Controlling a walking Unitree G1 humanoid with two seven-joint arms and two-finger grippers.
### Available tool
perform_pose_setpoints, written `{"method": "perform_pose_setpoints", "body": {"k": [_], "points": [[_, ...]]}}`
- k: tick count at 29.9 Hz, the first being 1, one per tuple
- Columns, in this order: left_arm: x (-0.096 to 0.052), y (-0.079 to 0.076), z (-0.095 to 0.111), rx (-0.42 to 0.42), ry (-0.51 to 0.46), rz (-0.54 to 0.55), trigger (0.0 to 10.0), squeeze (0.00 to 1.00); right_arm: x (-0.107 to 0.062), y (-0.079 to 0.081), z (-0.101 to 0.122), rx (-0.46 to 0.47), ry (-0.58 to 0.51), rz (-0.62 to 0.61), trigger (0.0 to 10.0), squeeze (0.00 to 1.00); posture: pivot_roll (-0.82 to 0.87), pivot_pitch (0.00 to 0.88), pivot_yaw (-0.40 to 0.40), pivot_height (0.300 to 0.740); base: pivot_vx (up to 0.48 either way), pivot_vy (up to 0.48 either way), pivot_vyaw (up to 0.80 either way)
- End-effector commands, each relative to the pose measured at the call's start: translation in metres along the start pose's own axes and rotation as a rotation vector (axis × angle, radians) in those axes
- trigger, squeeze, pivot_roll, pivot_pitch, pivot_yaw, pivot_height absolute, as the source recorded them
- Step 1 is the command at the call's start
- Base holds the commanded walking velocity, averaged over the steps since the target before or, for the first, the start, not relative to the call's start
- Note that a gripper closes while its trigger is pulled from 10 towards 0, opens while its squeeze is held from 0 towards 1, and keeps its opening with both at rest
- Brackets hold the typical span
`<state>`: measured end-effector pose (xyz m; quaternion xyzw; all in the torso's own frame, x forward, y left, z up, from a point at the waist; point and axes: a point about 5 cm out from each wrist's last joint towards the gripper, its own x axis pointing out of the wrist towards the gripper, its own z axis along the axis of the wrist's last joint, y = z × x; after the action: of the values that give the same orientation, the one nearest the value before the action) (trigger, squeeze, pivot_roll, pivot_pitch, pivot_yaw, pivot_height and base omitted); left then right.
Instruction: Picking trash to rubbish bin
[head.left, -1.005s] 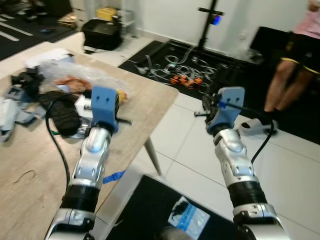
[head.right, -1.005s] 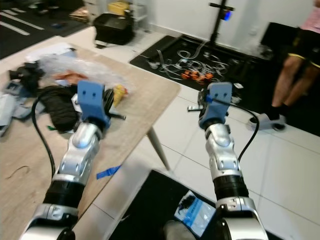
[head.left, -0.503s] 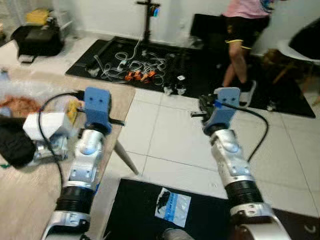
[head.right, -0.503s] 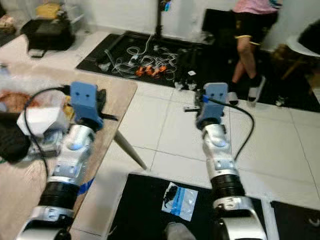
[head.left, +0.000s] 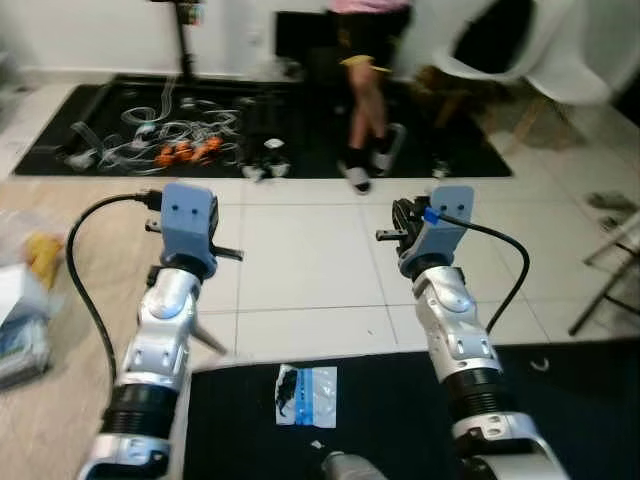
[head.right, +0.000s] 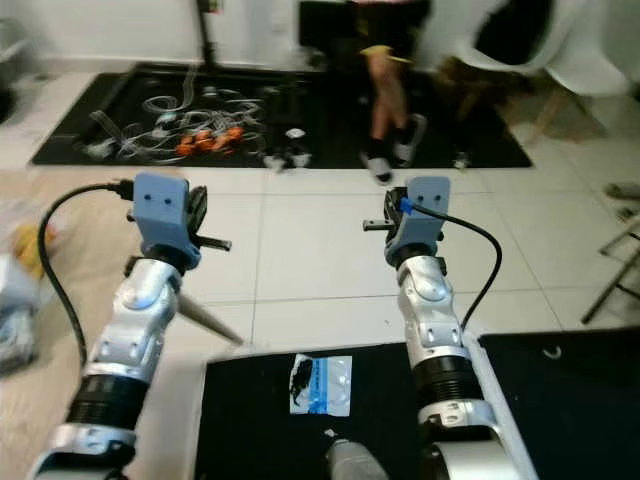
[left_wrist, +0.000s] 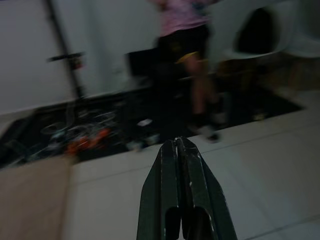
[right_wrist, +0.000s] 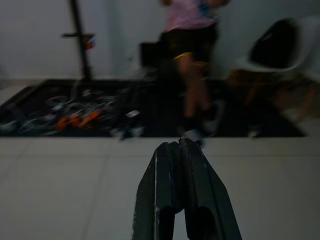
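The camera has swung to the right since the earlier frames: the wooden table (head.left: 60, 330) that spread across the left then now shows as an edge strip, and white floor tiles (head.left: 300, 260) lie ahead.

In the eye views, both arms are raised forward over the tiles. A blue-and-white packet (head.left: 305, 382), the trash, lies flat on a black mat (head.left: 380, 410) between the arms, near the robot. On the table's far left sit a yellow item (head.left: 42, 252) and a pale wrapper (head.left: 20, 335). A person (head.left: 368, 90) stands on the dark mat beyond, near a white chair (head.left: 530, 50).

The left wrist view shows the left gripper (left_wrist: 179, 145) with fingers pressed together, holding nothing, above tile.

The right wrist view shows the right gripper (right_wrist: 175, 147) likewise closed and empty, the tangled cables (right_wrist: 75, 117) ahead.
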<state>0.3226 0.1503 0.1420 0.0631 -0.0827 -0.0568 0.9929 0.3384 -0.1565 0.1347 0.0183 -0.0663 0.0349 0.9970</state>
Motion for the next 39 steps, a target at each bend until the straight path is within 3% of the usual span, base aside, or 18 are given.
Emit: {"method": "perform_pose_setpoints", "body": {"k": [1, 8, 13, 24, 35, 39], "points": [[-0.002, 0.001, -0.009, -0.004, 0.034, 0.005, 10.0, 0.00, -0.004, -0.002, -0.009, 0.000, 0.026, -0.004, 10.0, 0.00, -0.06, 0.000, -0.023, 0.740, 0.000, 0.000, -0.80], [-0.002, -0.002, -0.011, 0.002, 0.038, 0.019, 10.0, 0.00, -0.008, -0.009, -0.012, 0.006, 0.028, -0.023, 10.0, 0.00, -0.05, 0.000, -0.021, 0.740, 0.000, 0.000, -0.80], [-0.001, -0.002, -0.012, 0.059, 0.053, -0.010, 10.0, 0.00, -0.014, -0.009, -0.020, 0.026, 0.040, -0.050, 10.0, 0.00, -0.01, 0.000, -0.010, 0.740, 0.000, 0.000, -0.80], [-0.004, -0.001, -0.015, 0.125, 0.066, -0.071, 10.0, 0.00, -0.021, -0.006, -0.030, 0.047, 0.039, -0.095, 10.0, 0.00, 0.02, 0.000, 0.097, 0.740, 0.000, 0.000, -0.80], [-0.003, -0.001, -0.015, 0.098, 0.056, -0.063, 10.0, 0.00, -0.022, -0.003, -0.031, 0.034, 0.033, -0.085, 10.0, 0.00, 0.01, 0.000, 0.100, 0.740, 0.000, 0.000, -0.80], [-0.007, 0.000, -0.020, 0.010, 0.075, -0.008, 10.0, 0.00, -0.022, -0.001, -0.031, 0.029, 0.041, -0.066, 10.0, 0.00, -0.02, 0.000, 0.069, 0.740, 0.000, 0.000, -0.80]]}}
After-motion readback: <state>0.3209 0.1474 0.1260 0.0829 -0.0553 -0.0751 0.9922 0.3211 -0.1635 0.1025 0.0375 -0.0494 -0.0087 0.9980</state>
